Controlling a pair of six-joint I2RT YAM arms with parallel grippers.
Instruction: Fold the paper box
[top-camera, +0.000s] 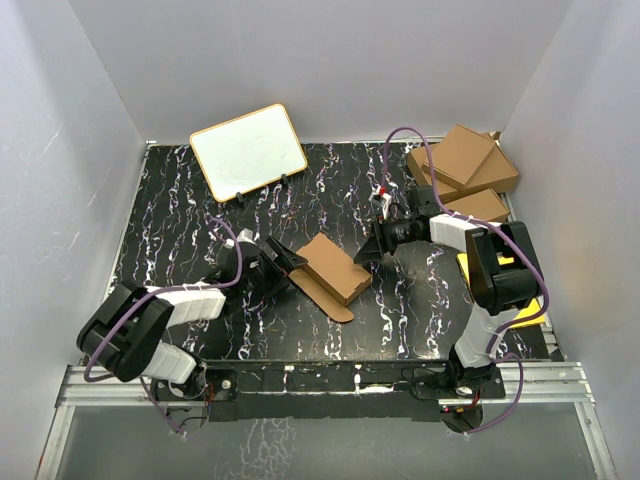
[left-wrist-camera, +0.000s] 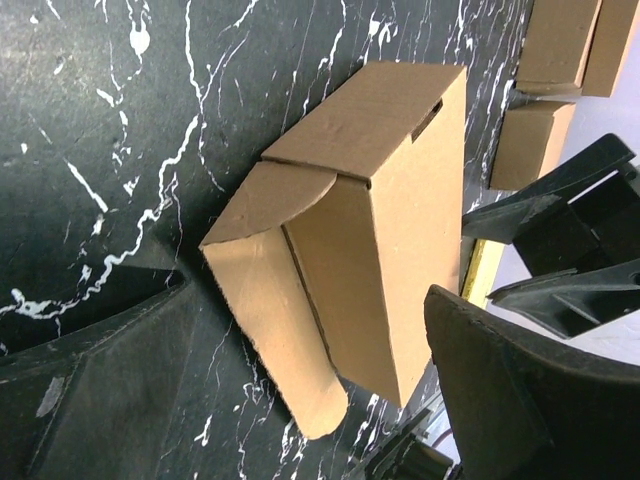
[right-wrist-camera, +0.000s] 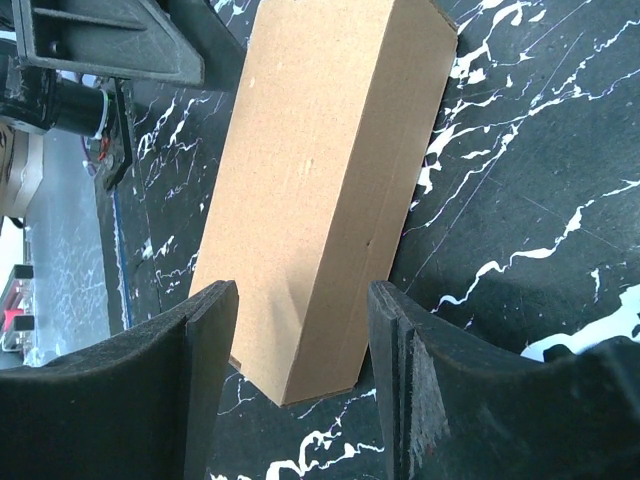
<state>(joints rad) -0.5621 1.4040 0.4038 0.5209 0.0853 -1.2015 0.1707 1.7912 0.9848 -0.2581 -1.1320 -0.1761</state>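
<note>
The paper box (top-camera: 337, 265) is a small brown carton lying mid-table, with one rounded end flap (top-camera: 322, 292) hanging open toward the near side. In the left wrist view the box (left-wrist-camera: 380, 200) shows its open flap (left-wrist-camera: 280, 330) and a curved tuck flap above it. My left gripper (top-camera: 284, 259) is open just left of the box, and the flap end lies between its fingers (left-wrist-camera: 520, 400). My right gripper (top-camera: 368, 250) is open at the box's right end. In the right wrist view the box (right-wrist-camera: 320, 170) lies between the fingers (right-wrist-camera: 420, 380) with a gap showing.
A white board with a wooden rim (top-camera: 248, 152) stands at the back left. Three larger brown cartons (top-camera: 465, 165) are stacked at the back right. A yellow sheet (top-camera: 500, 275) lies under the right arm. White walls enclose the table.
</note>
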